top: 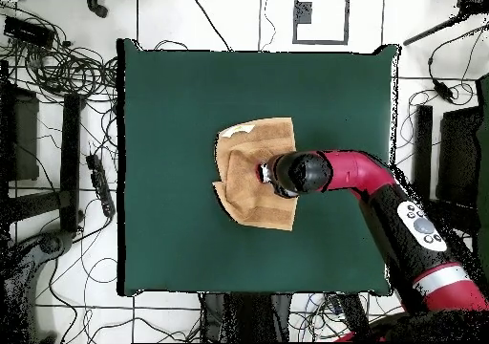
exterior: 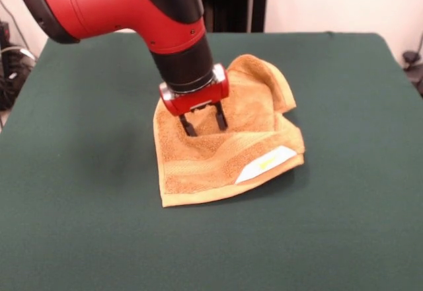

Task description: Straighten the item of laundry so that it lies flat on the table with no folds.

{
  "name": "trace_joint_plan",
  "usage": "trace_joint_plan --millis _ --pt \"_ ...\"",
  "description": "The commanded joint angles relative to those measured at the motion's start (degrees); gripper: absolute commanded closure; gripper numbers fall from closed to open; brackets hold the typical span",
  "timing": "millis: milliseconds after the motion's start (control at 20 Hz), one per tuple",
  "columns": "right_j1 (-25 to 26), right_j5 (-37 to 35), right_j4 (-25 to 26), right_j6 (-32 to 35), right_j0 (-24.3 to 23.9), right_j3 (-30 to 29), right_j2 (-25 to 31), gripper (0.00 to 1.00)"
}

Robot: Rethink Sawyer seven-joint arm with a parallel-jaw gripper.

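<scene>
Front view: gripper [exterior: 203,123] with fingers apart, pressed down into rumpled orange towel [exterior: 218,159] mid green tabletop [exterior: 344,225], white label [exterior: 266,164] at near right.

The orange-tan towel [exterior: 225,152] lies rumpled and folded mid-table [exterior: 344,238], white label [exterior: 266,164] showing at its near right edge, far corner bunched up.

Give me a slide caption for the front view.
Sawyer end effector open, fingers pressed into a rumpled orange-tan towel on the green table.
</scene>
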State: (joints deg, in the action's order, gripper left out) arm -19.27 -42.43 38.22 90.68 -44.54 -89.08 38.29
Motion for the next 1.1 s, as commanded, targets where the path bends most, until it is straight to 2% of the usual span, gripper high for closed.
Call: trace_joint_plan --millis 50,200,500,800,1100 --pt "7.1 -7.1 14.5 -25.9 -0.4 7.5 -7.1 0.0" --pt "7.3 -9.1 14.8 -29.5 -0.4 8.3 -7.2 0.0" --pt "6.9 -7.2 17.8 -36.5 -1.2 8.5 -7.1 0.0" --pt "7.8 -7.4 16.4 -40.8 -2.6 9.3 -6.7 0.0" --pt "8.6 -6.8 17.3 -50.9 -4.9 9.9 -4.9 0.0"
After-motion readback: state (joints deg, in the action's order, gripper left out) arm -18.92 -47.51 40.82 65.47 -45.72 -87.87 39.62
